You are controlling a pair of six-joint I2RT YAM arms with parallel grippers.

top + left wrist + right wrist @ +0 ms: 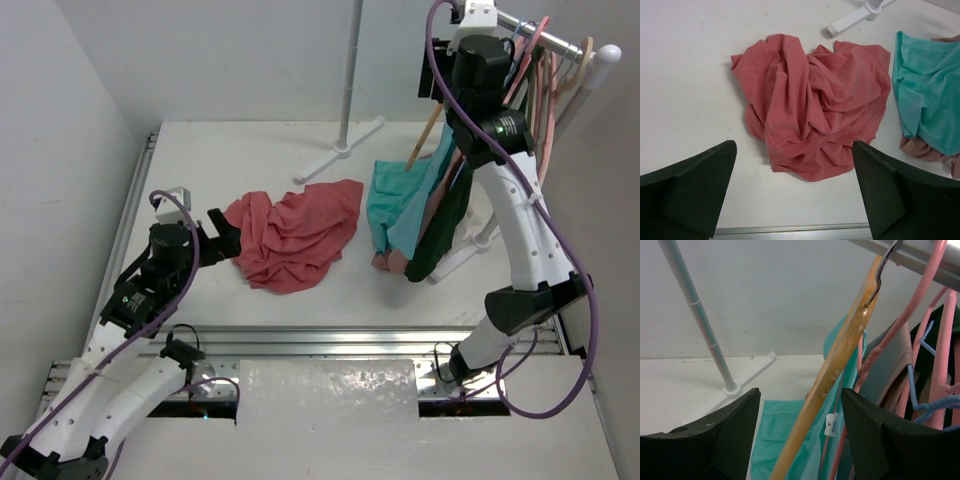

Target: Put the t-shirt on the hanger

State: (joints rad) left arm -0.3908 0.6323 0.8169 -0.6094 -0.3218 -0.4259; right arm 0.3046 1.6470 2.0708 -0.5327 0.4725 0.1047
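From above, the t-shirt (295, 240) lies crumpled on the table (250, 150), left of centre. My left gripper (228, 238) sits at its left edge, jaws spread. The right arm (510, 190) reaches up to the rail (560, 45) at the far right, and from here I cannot tell how its jaws stand. The hanger (425, 135) hangs tilted just left of that wrist. Below it hang a teal shirt (400, 200) and a dark green garment (445, 225), their hems down on the table just right of the t-shirt. Pink hangers (535, 60) crowd the rail.

On the left wrist camera, the left gripper is wide open. Its dark fingers (690, 190) stand either side of the t-shirt's nearest folds, and I cannot tell whether they touch the cloth. The teal shirt lies to the right, apart from the t-shirt, and a white rack foot (855, 17) lies beyond.

On the right wrist camera, the right gripper (801, 395) is only partly open and holds nothing. The hanger's wooden arm slants down between its fingers (890, 435). Its hook (882, 270) runs up to the rail, with the pink hangers just to the right. A grey pole (700, 315) stands well to the left.
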